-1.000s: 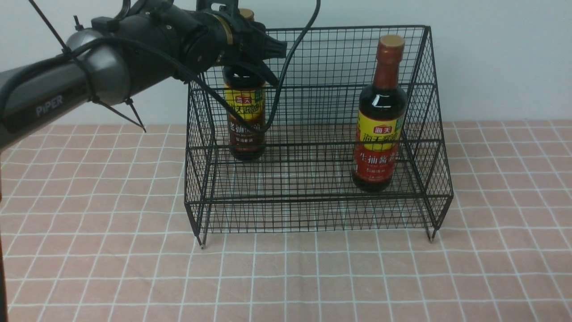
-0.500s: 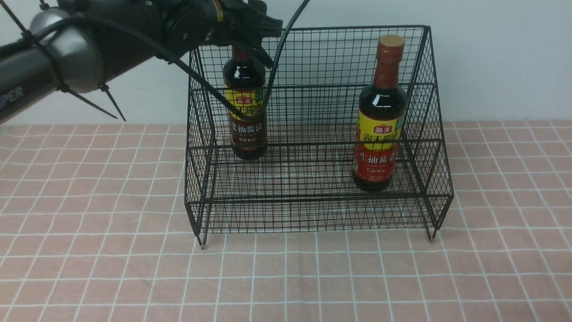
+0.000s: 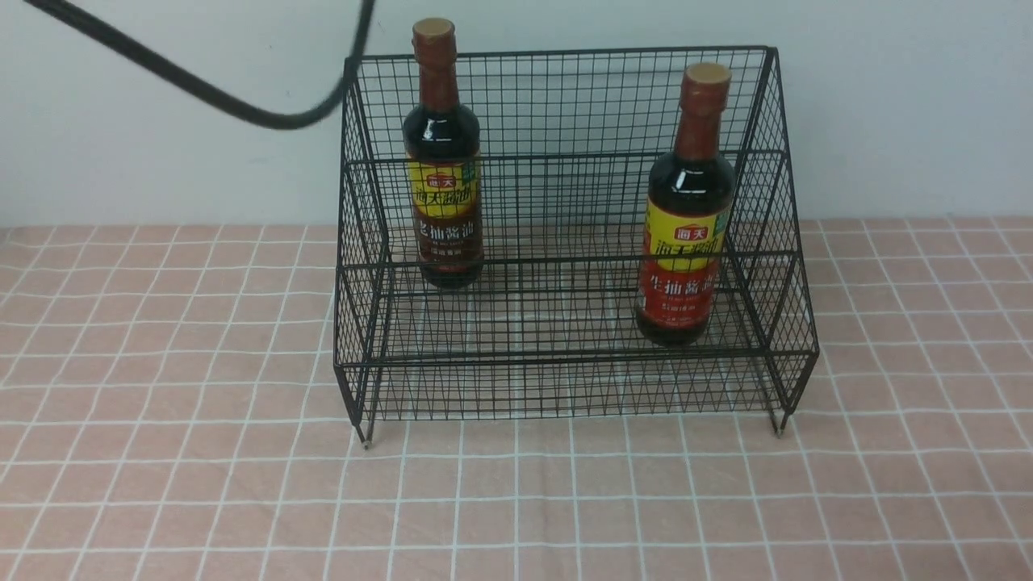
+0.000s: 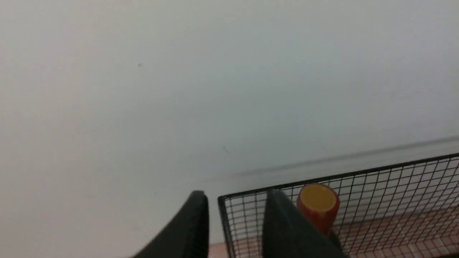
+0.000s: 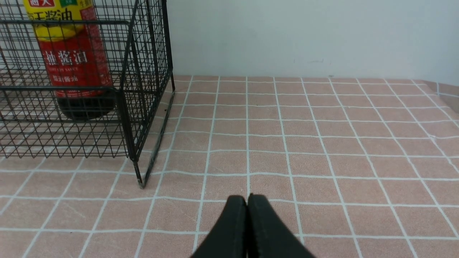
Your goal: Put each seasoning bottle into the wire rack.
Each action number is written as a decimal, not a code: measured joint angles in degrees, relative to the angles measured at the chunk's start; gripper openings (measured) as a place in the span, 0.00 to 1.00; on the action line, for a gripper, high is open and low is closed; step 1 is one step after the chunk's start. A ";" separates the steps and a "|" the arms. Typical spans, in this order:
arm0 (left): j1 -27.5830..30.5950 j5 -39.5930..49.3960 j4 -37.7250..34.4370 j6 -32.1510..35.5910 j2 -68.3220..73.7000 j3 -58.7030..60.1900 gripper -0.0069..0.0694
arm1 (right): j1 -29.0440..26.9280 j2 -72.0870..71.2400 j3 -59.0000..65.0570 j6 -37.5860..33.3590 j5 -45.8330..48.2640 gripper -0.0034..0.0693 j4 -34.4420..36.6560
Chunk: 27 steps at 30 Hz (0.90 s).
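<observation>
Soy-sauce bottles stand upright in the wire rack [image 3: 565,355]: brown-label bottle [image 3: 442,161] back-left, red-label bottle [image 3: 686,218] front-right. They look full, heavy, glossy and likely slippery; the narrow neck is the best hold. Left gripper [image 4: 236,222] is parted, empty, above the rack corner. Right gripper [image 5: 247,222] is closed, empty, over the pink checked tablecloth [image 3: 202,484].
</observation>
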 joint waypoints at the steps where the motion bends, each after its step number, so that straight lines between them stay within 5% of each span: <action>1: 0.00 3.07 -0.36 0.50 -1.90 -0.02 0.24 | 0.00 0.00 0.00 0.00 0.00 0.03 0.00; 7: 0.00 17.18 -6.22 4.19 -11.21 -0.02 0.08 | 0.00 0.00 0.00 0.00 0.00 0.03 0.00; 19: 0.00 28.10 -24.63 10.70 -26.21 2.59 0.08 | 0.00 0.00 0.00 0.00 0.00 0.03 0.00; 27: 0.00 29.57 -26.72 11.54 -27.54 2.78 0.08 | 0.00 0.00 0.00 0.00 0.00 0.03 0.00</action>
